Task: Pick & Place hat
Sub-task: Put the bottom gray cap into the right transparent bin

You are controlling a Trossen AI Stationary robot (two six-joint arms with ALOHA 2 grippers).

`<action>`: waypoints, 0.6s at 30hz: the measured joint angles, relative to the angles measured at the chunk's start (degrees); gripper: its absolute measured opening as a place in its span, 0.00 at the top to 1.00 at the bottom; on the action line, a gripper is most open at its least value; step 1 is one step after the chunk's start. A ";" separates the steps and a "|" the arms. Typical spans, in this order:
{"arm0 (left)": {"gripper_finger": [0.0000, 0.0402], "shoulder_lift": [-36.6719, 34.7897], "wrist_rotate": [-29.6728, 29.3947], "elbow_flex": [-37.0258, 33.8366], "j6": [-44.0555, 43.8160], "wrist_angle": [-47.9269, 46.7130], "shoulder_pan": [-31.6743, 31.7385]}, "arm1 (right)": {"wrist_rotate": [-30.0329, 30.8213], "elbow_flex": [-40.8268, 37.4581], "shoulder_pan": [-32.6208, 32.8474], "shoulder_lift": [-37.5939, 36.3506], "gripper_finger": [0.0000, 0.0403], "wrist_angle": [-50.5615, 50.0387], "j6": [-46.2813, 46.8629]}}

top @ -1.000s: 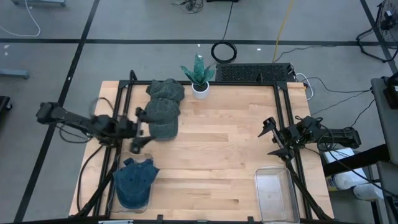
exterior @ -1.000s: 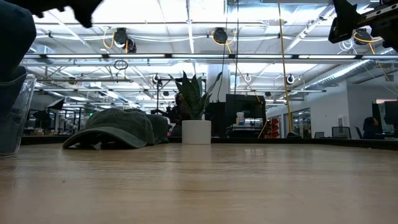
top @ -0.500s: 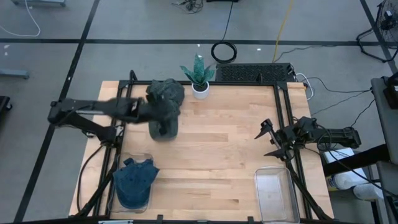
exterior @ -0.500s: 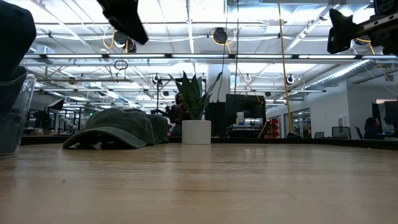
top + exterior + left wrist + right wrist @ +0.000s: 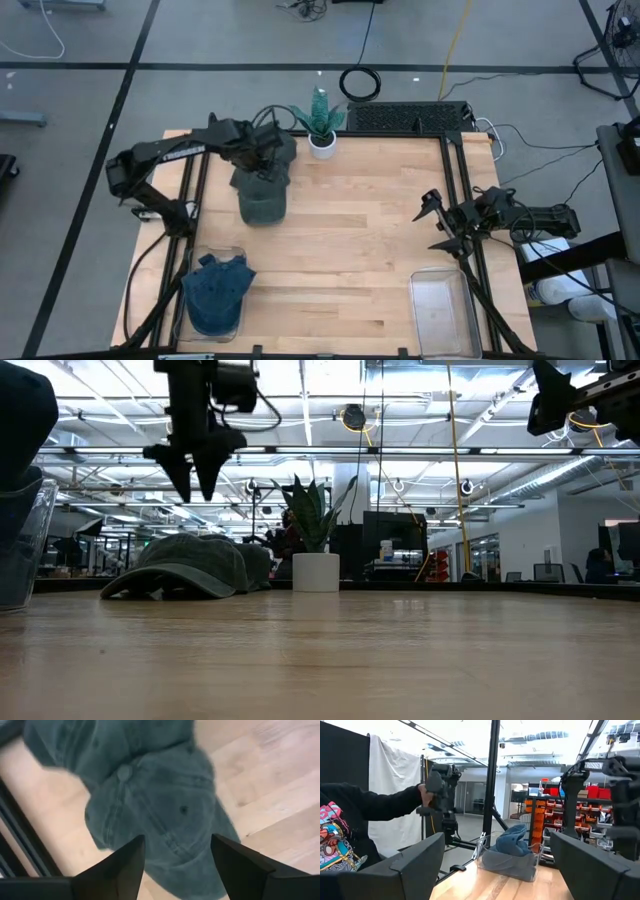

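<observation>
While the wooden table (image 5: 350, 250) fills most of the high view, the action is all at its far left corner. The left arm (image 5: 165, 155) reaches in from the left edge and ends over the hats. Right arm (image 5: 530, 218) is parked at the table's right edge, right gripper (image 5: 432, 222) hanging above the wood, fingers spread wide, nothing between them.

Two clear bins on the near side: left bin (image 5: 200, 325) holds a blue hat (image 5: 217, 290), right bin (image 5: 443, 310) sits near the right arm's base. From the right wrist view the blue hat (image 5: 514, 842) shows slumped inside its bin across the table.

Green hat (image 5: 262, 195) lies flat on the table, brim pointing toward the near side. A second green hat (image 5: 270, 143) sits just behind it, touching or overlapping; can't tell which. In the low view both read as one low mound, front hat (image 5: 185, 567), just left of the plant pot.

Left gripper (image 5: 196, 478) hangs above the green hat, pointing straight down, clear air between tips and crown. Jaws apart, a narrow gap, gripping nothing. Left wrist view confirms: both fingers (image 5: 122, 865) frame the hat (image 5: 165, 815) below, crown button visible, no contact.

Potted plant (image 5: 321, 120) in a white pot stands at the far edge, just right of the hats. Black cable coil (image 5: 361, 84) on the floor beyond the table.
</observation>
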 joint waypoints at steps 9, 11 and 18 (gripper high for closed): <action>0.32 4.60 5.89 -0.04 -7.17 0.05 5.25 | -0.18 0.00 0.00 -0.01 0.14 0.54 3.22; 0.29 6.00 6.28 -0.04 -7.51 -0.27 5.72 | -0.19 0.00 0.00 0.00 0.14 0.52 4.15; 0.23 11.65 5.78 -0.06 -8.17 -0.09 5.93 | -0.20 0.00 0.00 0.00 0.14 0.48 5.54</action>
